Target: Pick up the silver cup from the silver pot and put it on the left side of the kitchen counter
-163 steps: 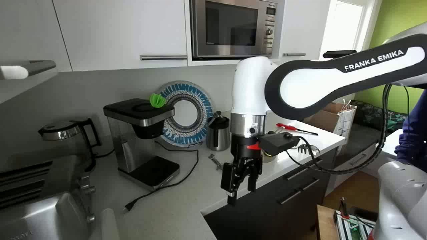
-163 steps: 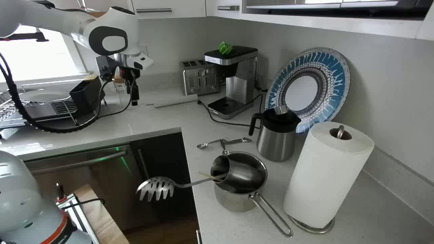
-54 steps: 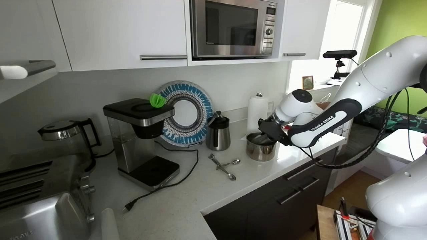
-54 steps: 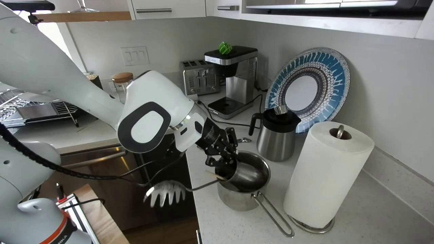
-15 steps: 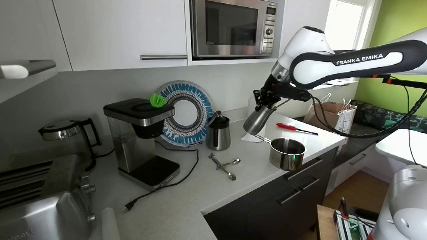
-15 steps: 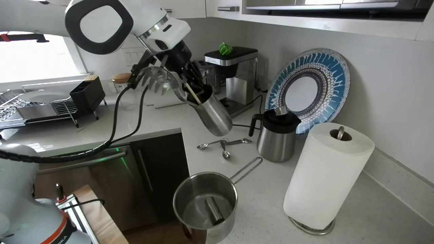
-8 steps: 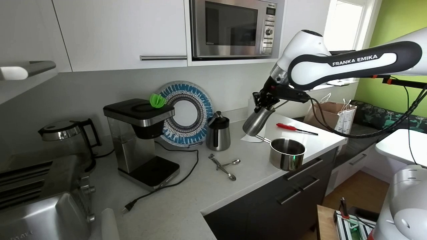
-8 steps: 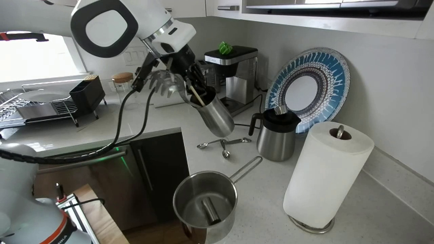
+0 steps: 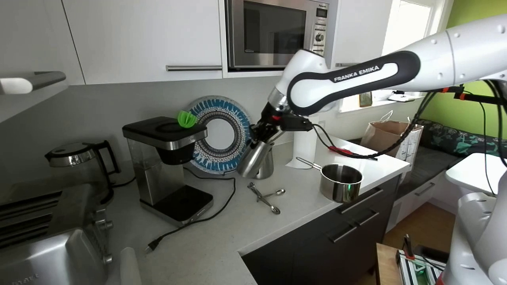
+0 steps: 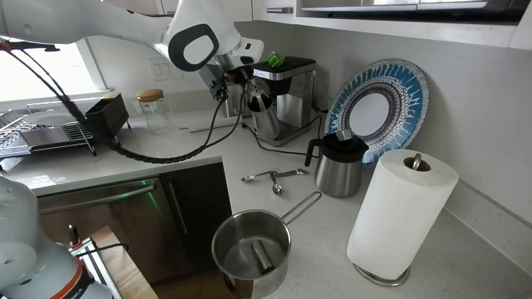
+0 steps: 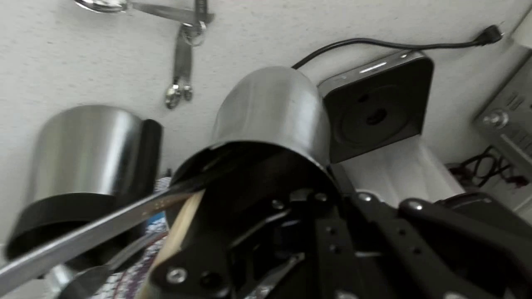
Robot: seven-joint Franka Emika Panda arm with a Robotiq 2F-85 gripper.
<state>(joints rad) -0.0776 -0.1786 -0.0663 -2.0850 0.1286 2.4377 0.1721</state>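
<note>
My gripper [image 11: 332,189] is clamped on the rim of the silver cup [image 11: 272,110], one finger inside it and one outside. In both exterior views the silver cup [image 9: 253,160] hangs tilted in the air, mouth towards my gripper [image 9: 257,139]. A slotted metal server [image 10: 258,89] and a wooden stick [image 11: 179,226] stick out of the cup [image 10: 266,122]. Below and apart from it, the silver pot [image 9: 334,192] stands on the kitchen counter [image 9: 210,249], close to the front edge. A small metal cylinder [image 10: 262,255] lies inside the pot [image 10: 276,282].
The coffee maker [image 9: 170,138], with its black cord [image 9: 190,223], stands left of the cup in an exterior view. Right behind the cup is a steel carafe [image 10: 338,176]. Measuring spoons [image 9: 264,198] lie below. A paper towel roll [image 10: 401,216] and patterned plate [image 10: 415,91] stand farther back.
Over the last half second the held cup has travelled from near the paper towel towards the coffee maker. Some seconds ago it leaned in the pot, which has since turned and shifted.
</note>
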